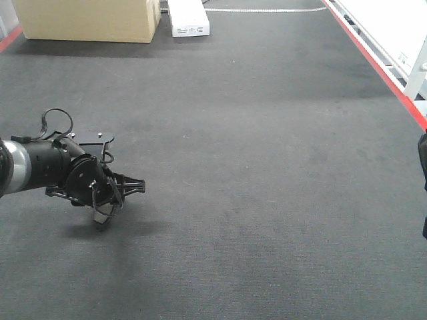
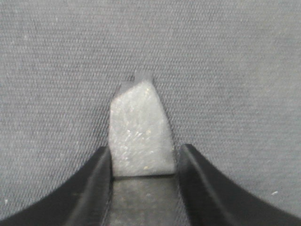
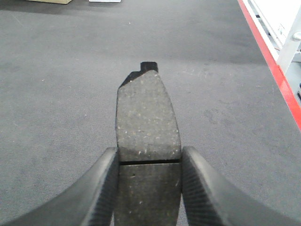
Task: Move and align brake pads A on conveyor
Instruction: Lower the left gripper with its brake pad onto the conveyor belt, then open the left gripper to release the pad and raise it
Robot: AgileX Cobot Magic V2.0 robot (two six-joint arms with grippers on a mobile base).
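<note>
The conveyor (image 1: 267,167) is a wide charcoal felt-like belt that fills the front view. My left gripper (image 1: 103,212) points down at the belt's near left. In the left wrist view the left gripper (image 2: 144,150) is shut on a grey brake pad (image 2: 138,127), held close over the belt (image 2: 235,70). In the right wrist view my right gripper (image 3: 148,154) is shut on another dark speckled brake pad (image 3: 148,113), its centre groove level with the fingertips. That pad hangs above the belt (image 3: 61,94). Only a dark sliver of the right arm (image 1: 423,187) shows in the front view.
A cardboard box (image 1: 87,20) and a white box (image 1: 189,19) stand at the belt's far end. A red rail (image 1: 380,67) runs along the right edge, also seen as the red rail (image 3: 277,75), with a white frame (image 1: 400,33) beyond it.
</note>
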